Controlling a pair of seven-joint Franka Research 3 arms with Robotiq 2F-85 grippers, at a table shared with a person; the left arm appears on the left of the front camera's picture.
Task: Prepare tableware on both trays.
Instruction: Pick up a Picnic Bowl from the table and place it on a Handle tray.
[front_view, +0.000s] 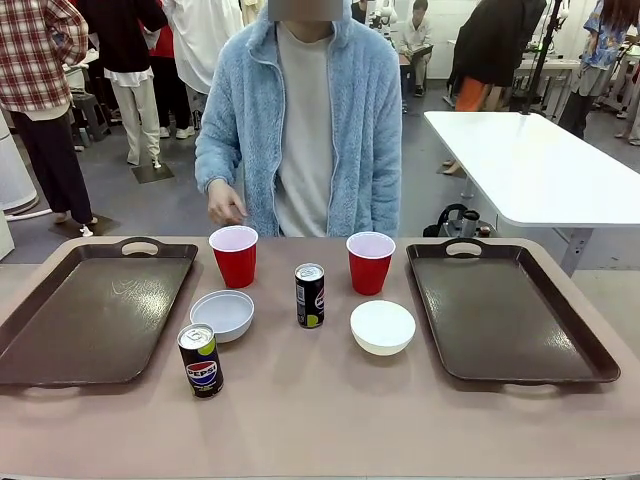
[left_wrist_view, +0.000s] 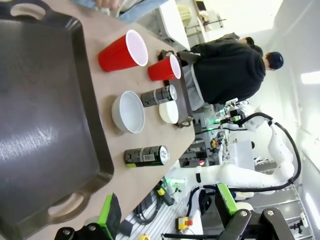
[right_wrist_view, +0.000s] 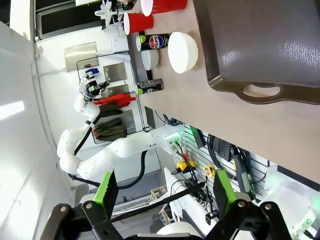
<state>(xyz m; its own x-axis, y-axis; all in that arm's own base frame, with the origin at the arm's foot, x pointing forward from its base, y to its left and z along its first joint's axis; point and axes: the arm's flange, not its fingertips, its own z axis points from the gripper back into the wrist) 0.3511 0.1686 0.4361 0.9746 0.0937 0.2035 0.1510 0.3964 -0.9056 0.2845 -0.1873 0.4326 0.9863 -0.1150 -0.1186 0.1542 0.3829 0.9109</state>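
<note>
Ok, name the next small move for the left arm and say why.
Probably reach the left fingers toward the Pepsi can. They are open and hold nothing, the left tray and the right tray are both bare, and that can stands on the table nearest the robot's edge, close beside the left tray.

Left tray (front_view: 90, 310) seemingly clipped at picture edge
</note>
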